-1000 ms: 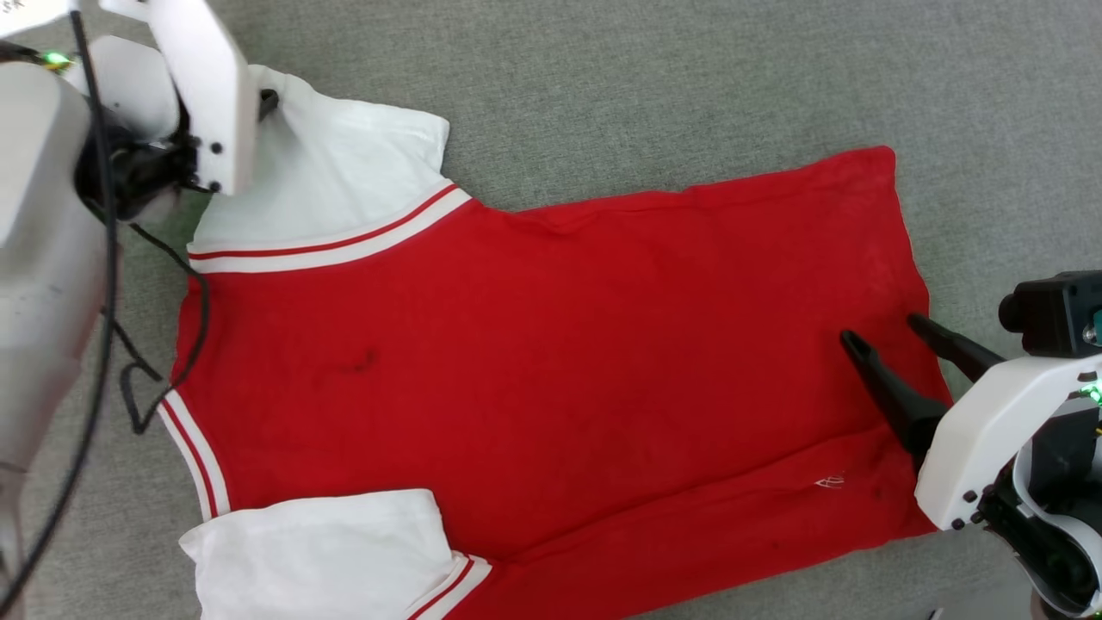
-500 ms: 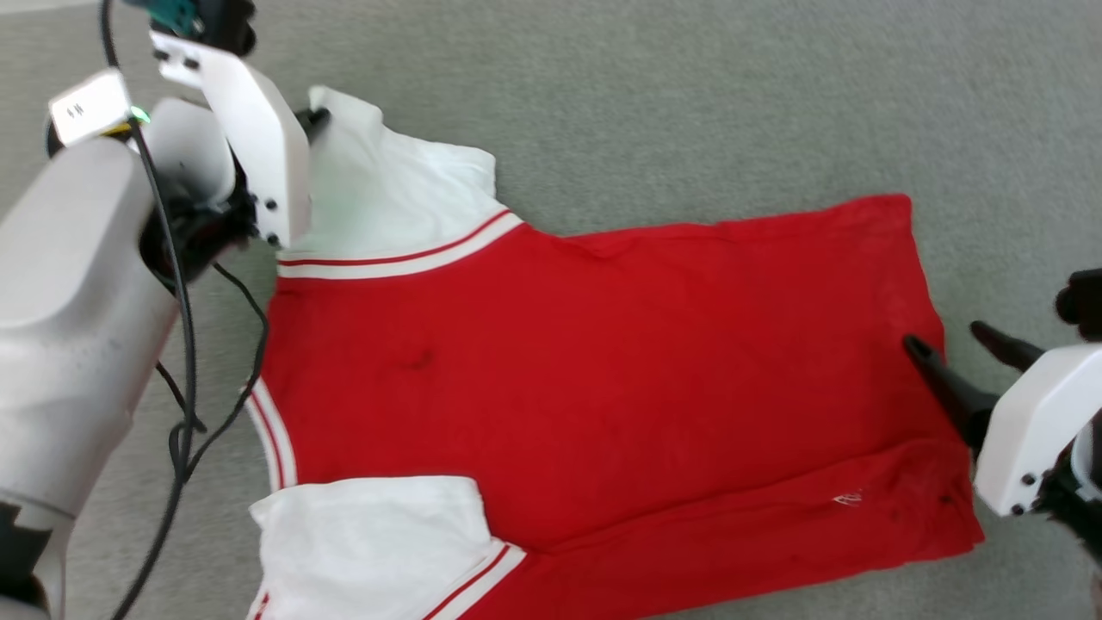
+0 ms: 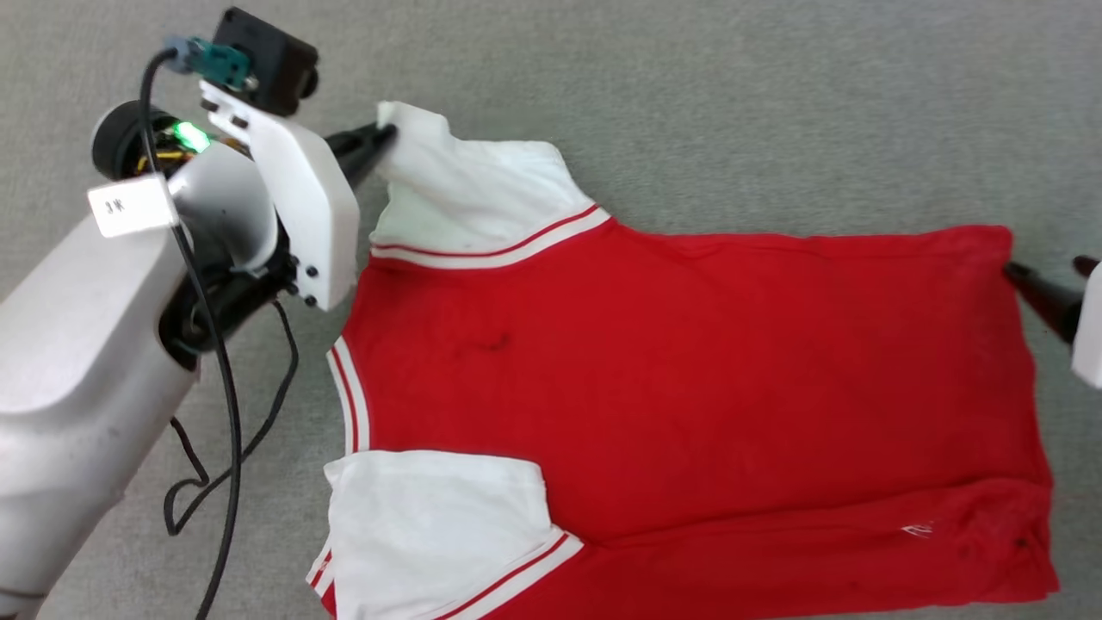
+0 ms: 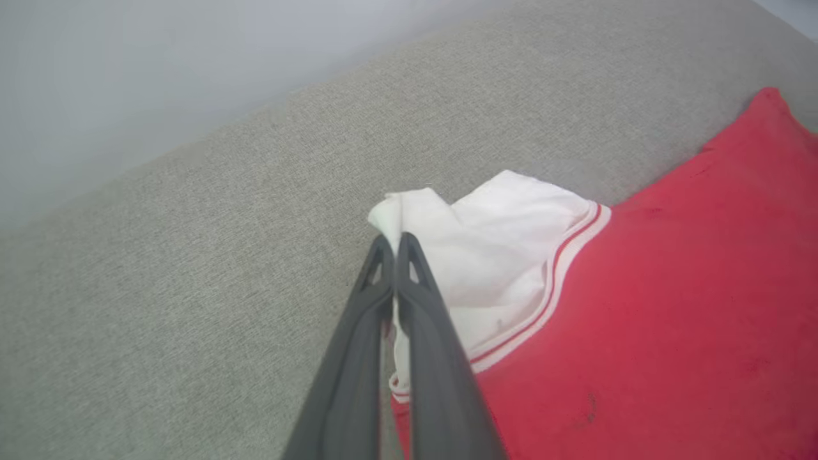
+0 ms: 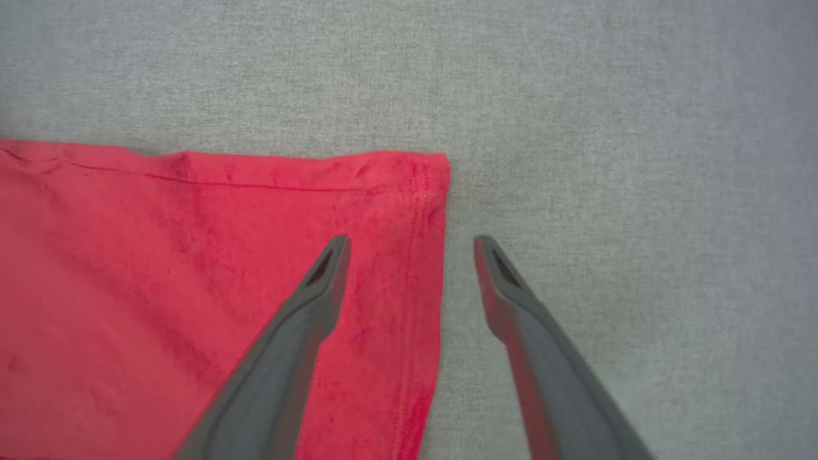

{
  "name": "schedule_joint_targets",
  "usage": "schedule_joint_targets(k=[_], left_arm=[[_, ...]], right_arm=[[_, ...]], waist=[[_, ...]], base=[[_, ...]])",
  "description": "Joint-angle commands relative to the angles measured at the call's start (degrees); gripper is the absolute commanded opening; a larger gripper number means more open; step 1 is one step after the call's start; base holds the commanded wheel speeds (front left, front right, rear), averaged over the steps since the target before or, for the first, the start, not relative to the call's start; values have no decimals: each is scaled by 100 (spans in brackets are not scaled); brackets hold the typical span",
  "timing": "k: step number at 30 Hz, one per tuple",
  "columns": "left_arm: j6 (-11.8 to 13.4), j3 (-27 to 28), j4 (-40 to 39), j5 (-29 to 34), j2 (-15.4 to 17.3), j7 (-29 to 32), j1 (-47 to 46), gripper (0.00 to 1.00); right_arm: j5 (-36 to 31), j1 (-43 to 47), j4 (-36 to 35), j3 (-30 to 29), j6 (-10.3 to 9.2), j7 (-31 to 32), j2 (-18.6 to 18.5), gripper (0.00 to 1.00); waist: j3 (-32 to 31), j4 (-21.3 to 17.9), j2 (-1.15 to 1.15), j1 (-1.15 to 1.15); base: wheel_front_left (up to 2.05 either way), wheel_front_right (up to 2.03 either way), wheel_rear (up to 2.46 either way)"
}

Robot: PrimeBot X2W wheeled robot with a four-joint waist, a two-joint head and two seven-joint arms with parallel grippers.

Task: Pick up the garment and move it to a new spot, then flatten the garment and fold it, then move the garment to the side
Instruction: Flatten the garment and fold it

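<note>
The garment (image 3: 671,379) lies spread on the grey surface, plain red side up, its lettering hidden. Its white sleeves point left and its hem lies at the right. My left gripper (image 3: 386,134) is shut on the edge of the far white sleeve (image 3: 465,194), lifting that corner slightly; in the left wrist view the white cloth (image 4: 486,255) is pinched between the closed fingers (image 4: 396,246). My right gripper (image 3: 1046,280) stands open at the hem's far corner. In the right wrist view one fingertip (image 5: 335,252) is over the red hem (image 5: 383,191), the other (image 5: 489,252) over bare surface.
A grey fabric surface (image 3: 732,103) runs under and around the garment. The near white sleeve (image 3: 430,525) lies flat at the bottom left. My left arm's black cable (image 3: 224,448) hangs beside the collar side.
The head camera has turned, shifting the whole picture right. The left gripper has come further out from behind its wrist, still on the sleeve. The right gripper has drawn back from over the cloth to the hem's edge.
</note>
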Motion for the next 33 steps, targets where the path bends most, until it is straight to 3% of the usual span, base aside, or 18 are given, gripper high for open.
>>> schedule_joint_targets(k=[1,9,17,18,19,33], left_arm=[[70,8,-202,39,52,5,96,0],[375,-14,-1246,123,257,61,354,0],[561,-27,-1787,128,330,54,519,0],[576,-32,-1808,116,333,47,544,0],[585,-36,-1822,112,339,36,565,0],[815,114,-1556,-63,394,-447,1154,0]], right_arm=[[-40,-183,161,-29,-5,35,-80,100],[-264,-758,1222,174,-5,-110,-237,100],[-254,-771,2058,797,-3,-390,-313,100],[-231,-735,2131,894,-2,-413,-312,35],[-197,-713,2173,980,-1,-474,-327,0],[435,-685,2310,1135,-6,-2231,-684,0]], waist=[[129,126,0,0],[337,368,0,0],[444,519,0,0],[443,525,0,0],[436,529,0,0],[-226,447,0,0]], base=[[0,0,0],[0,0,0],[0,0,0],[0,0,0],[0,0,0],[0,0,0]])
